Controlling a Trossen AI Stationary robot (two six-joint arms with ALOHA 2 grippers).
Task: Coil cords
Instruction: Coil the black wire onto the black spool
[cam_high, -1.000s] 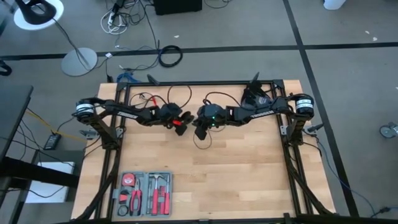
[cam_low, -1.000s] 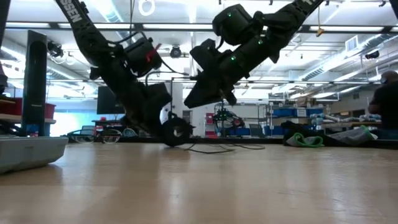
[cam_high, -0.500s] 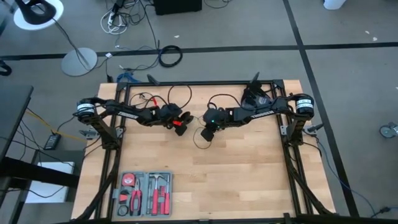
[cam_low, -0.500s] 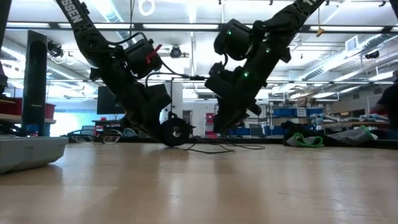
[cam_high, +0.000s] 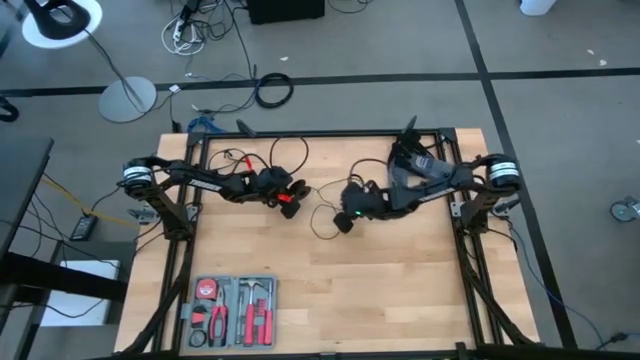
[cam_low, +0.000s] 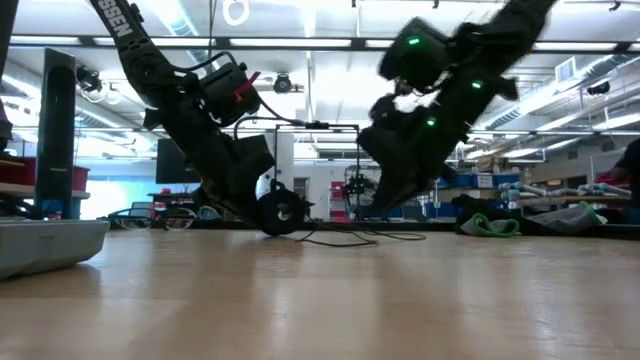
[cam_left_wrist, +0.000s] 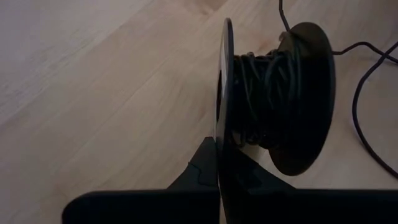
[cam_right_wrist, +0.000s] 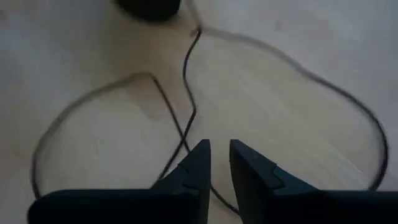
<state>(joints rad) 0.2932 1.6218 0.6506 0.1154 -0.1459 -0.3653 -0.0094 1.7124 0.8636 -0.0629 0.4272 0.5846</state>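
Note:
A thin black cord (cam_right_wrist: 186, 93) lies in slack loops on the wooden table (cam_high: 400, 290) between my two grippers (cam_high: 322, 228). One end is wound on a black spool with two round discs (cam_left_wrist: 273, 99), which stands on edge on the table (cam_low: 280, 212). My left gripper (cam_high: 290, 197) is shut on the spool. My right gripper (cam_high: 343, 220) hovers low over the loose loops to the spool's right. Its fingers stand a narrow gap apart (cam_right_wrist: 219, 149), and a strand runs beneath them. I cannot tell whether it touches the strand. My left gripper pinches the rim of the spool's thin nearer disc (cam_left_wrist: 222, 134) between its two fingers. It slants down from the table's left side. The spool stands upright on its disc edges on the table, with the cord wound round its core (cam_left_wrist: 261, 93).
A grey tray of red-handled tools (cam_high: 235, 310) sits at the near left and also shows in the low view (cam_low: 50, 245). Black frame rails (cam_high: 320, 133) run along the table's far, left and right edges. Bare wood lies toward the near right.
My right gripper has drawn back from beside the spool toward the table's right edge and slightly toward the near edge, coming down low over the loops. The spool has stayed where it was.

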